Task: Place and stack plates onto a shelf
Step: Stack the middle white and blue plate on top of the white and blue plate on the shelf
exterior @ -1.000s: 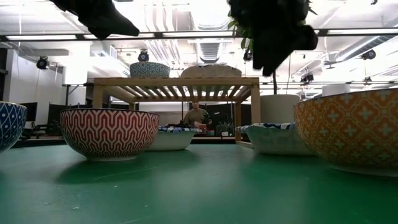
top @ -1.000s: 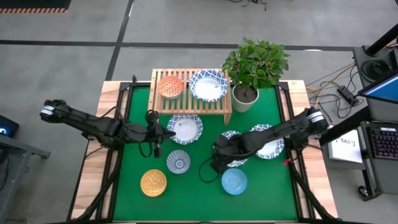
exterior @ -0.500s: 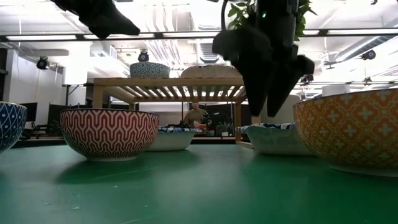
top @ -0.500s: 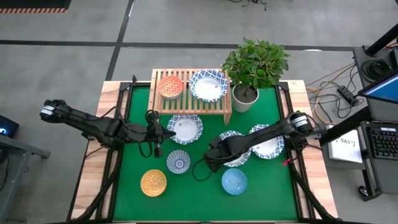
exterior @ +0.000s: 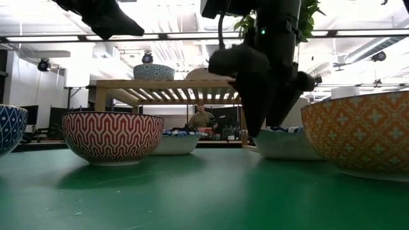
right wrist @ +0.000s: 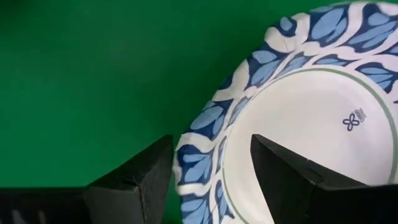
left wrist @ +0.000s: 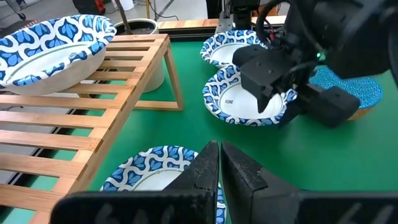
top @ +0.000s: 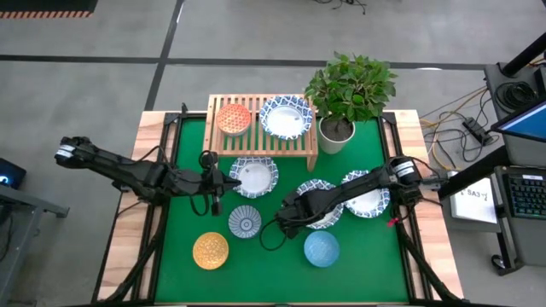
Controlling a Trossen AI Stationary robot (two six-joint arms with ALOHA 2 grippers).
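Observation:
The light-wood shelf (top: 263,147) stands at the table's far side with an orange plate (top: 233,118) and a wide blue-rimmed plate (top: 286,117) on its slats. Three more wide blue-rimmed plates rest on the green mat: one (top: 254,176) in front of the shelf and two (top: 322,198) (top: 368,194) to the right. My right gripper (top: 288,218) is open and low, one finger (right wrist: 140,180) outside and one (right wrist: 286,180) inside the left rim (right wrist: 199,149) of the middle plate. Whether they touch it I cannot tell. My left gripper (left wrist: 219,167) is shut, raised over the plate (left wrist: 149,177) in front of the shelf.
Small bowls sit toward the near edge: blue-patterned (top: 246,222), yellow (top: 211,250) and light blue (top: 322,248). A potted plant (top: 345,98) stands right of the shelf. A person (exterior: 202,119) shows far behind the table. Bare mat lies at the near left corner.
My right gripper has moved toward the table's left along the middle plate and come down, from well above the table to the plate's left rim. The plates have stayed where they were.

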